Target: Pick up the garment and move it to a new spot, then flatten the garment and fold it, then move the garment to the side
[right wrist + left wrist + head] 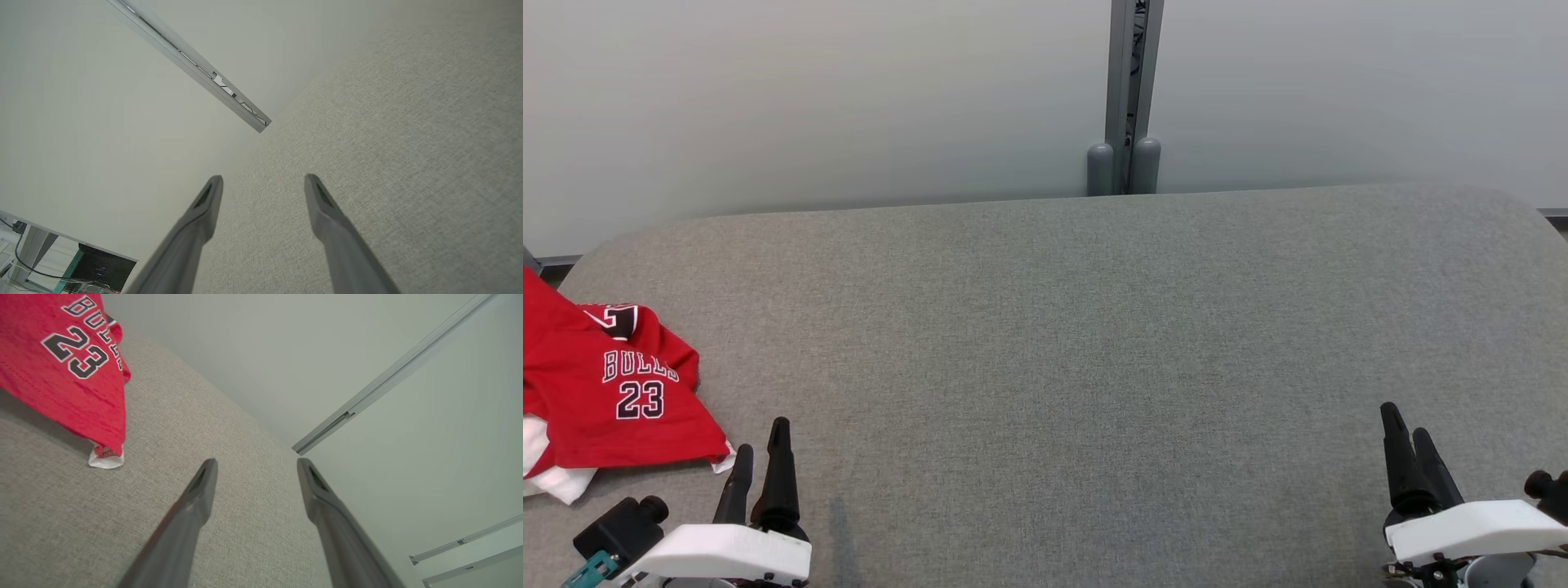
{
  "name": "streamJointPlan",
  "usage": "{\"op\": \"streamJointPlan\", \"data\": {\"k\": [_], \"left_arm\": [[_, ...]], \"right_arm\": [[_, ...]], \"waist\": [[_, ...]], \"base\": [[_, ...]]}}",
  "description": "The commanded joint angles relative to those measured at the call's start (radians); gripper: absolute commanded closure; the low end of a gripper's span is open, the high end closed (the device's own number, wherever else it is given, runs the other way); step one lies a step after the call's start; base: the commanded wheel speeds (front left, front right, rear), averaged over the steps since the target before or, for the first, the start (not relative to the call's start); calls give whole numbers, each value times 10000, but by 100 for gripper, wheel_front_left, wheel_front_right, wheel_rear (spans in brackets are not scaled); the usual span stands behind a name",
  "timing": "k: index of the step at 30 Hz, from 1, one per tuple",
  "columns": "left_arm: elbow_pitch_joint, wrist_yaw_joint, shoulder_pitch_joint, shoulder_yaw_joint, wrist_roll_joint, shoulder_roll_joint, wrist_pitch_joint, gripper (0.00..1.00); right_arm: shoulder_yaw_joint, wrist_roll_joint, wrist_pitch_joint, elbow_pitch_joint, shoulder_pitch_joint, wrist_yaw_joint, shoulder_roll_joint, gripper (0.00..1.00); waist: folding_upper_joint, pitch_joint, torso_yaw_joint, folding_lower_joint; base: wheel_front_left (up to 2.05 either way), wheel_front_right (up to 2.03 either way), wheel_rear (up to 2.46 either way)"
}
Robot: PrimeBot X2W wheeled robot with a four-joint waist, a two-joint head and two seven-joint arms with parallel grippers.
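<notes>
The garment [600, 392] is a red jersey with white trim, printed "BULLS 23", lying bunched at the left edge of the grey padded table [1062, 327]. In the left wrist view the garment [61, 363] fills the upper left corner, its white hem touching the table. My left gripper [762, 435] stands open near the front left, just right of the jersey and apart from it, with nothing between its fingers [200, 490]. My right gripper [1409, 418] is open over bare fabric at the front right, its fingers [322, 204] holding nothing.
A pale partition wall runs behind the table, with a grey metal post [1129, 98] at its middle. A desk leg and a dark box [98, 269] lie beyond the table's left end. The table's corners are rounded.
</notes>
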Motion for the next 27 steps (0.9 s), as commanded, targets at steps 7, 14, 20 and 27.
{"op": "streamJointPlan", "data": {"k": [7, 14, 20, 27], "left_arm": [[9, 122, -99, -66, 1094, 94, -274, 0], [10, 198, -68, -120, 1981, 102, -484, 0], [-58, 274, -64, -163, 2741, 112, -647, 0], [-10, 390, -95, -244, 3591, 151, -836, 0]], "right_arm": [[32, -1102, -315, -8, -201, 12, -76, 0], [2, -2039, -519, -68, -202, 14, -63, 0], [16, -2804, -683, -70, -236, 14, -52, 0], [114, -3768, -877, -47, -263, 16, -52, 0]], "waist": [[0, 11, 14, 0], [0, 26, 16, 0], [0, 38, 8, 0], [0, 58, -6, 0]], "base": [[0, 0, 0], [0, 0, 0], [0, 0, 0], [0, 0, 0]]}}
